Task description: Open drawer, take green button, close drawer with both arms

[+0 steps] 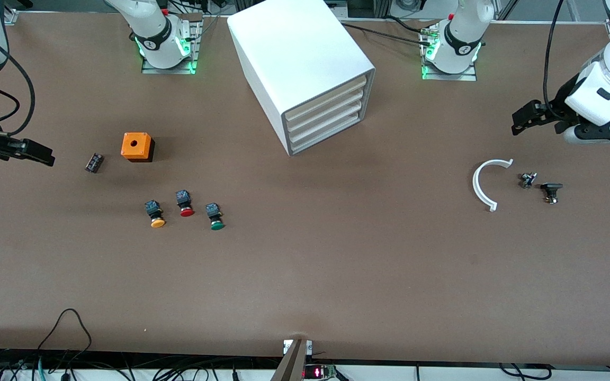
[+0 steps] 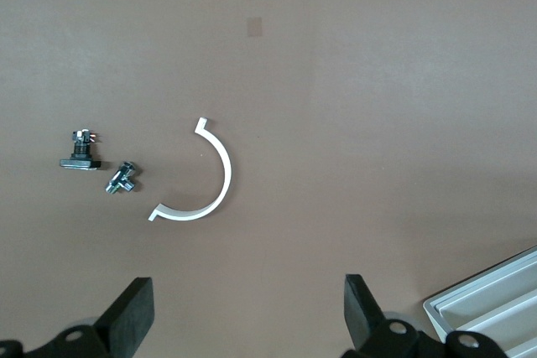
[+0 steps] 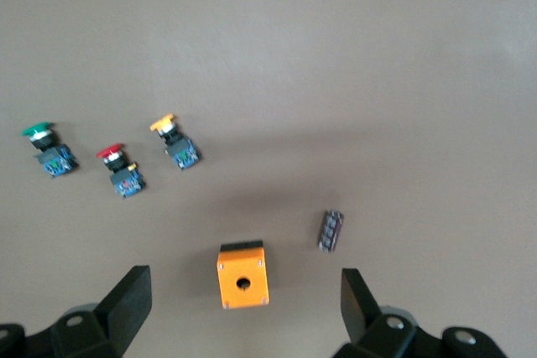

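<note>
The right gripper (image 1: 40, 153) hangs with its fingers (image 3: 126, 303) spread wide and holding nothing, over the brown table (image 1: 337, 264) at the right arm's end. Near it lie a small dark block (image 1: 93, 162) and an orange box (image 1: 137, 146) with a round hole in its top. Nearer the front camera, three push buttons lie on their sides in a row, well apart from the cabinet: a yellow-capped one (image 1: 155, 214), a red-capped one (image 1: 184, 203), and the green button (image 1: 214, 216), whose long axis runs toward the front camera, green mushroom cap nearest it and black-blue boxy body pointing back to the arm bases. The white cabinet (image 1: 299, 63) stands between the bases, turned at an angle, its bottom drawer (image 1: 326, 133) shut flush like the three above. Toward the left arm's end lie a white curved piece (image 1: 484, 185) and two small metal parts (image 1: 527, 180). The left gripper (image 1: 522, 119) hangs above them, fingers (image 2: 130, 316) parted wide and holding nothing.
</note>
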`<state>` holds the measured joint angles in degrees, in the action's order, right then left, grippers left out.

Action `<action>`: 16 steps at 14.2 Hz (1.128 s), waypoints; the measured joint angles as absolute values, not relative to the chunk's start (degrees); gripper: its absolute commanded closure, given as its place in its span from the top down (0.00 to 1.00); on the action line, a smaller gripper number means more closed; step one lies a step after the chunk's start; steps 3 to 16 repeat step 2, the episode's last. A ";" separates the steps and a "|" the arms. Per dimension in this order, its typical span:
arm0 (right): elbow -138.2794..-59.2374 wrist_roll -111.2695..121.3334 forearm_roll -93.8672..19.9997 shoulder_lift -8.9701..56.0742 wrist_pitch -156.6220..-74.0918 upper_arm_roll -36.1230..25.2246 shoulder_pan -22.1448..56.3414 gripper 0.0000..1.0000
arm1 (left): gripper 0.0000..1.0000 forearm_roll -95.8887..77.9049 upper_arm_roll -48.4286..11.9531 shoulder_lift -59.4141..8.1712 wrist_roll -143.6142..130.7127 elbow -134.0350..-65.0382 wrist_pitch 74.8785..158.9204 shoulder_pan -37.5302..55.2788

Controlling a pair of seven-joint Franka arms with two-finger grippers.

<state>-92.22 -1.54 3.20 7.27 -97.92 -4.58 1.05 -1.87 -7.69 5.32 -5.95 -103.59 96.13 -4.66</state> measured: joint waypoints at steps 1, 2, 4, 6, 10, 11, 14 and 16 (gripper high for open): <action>-93.88 -0.40 2.95 6.08 -99.32 -4.57 1.06 1.00 | 1.00 -1.86 -7.71 5.31 -5.95 -103.56 96.10 -4.47; -95.06 0.26 2.86 5.14 -99.57 -4.57 1.06 1.00 | 1.00 -1.86 -7.71 5.30 -5.95 -103.56 96.09 -4.35; -95.06 0.26 2.86 5.14 -99.57 -4.57 1.06 1.00 | 1.00 -1.86 -7.71 5.30 -5.95 -103.56 96.09 -4.35; -95.06 0.26 2.86 5.14 -99.57 -4.57 1.06 1.00 | 1.00 -1.86 -7.71 5.30 -5.95 -103.56 96.09 -4.35; -95.06 0.26 2.86 5.14 -99.57 -4.57 1.06 1.00 | 1.00 -1.86 -7.71 5.30 -5.95 -103.56 96.09 -4.35; -95.06 0.26 2.86 5.14 -99.57 -4.57 1.06 1.00 | 1.00 -1.86 -7.71 5.30 -5.95 -103.56 96.09 -4.35; -95.06 0.26 2.86 5.14 -99.57 -4.57 1.06 1.00 | 1.00 -1.86 -7.71 5.30 -5.95 -103.56 96.09 -4.35; -95.06 0.26 2.86 5.14 -99.57 -4.57 1.06 1.00 | 1.00 -1.86 -7.71 5.30 -5.95 -103.56 96.09 -4.35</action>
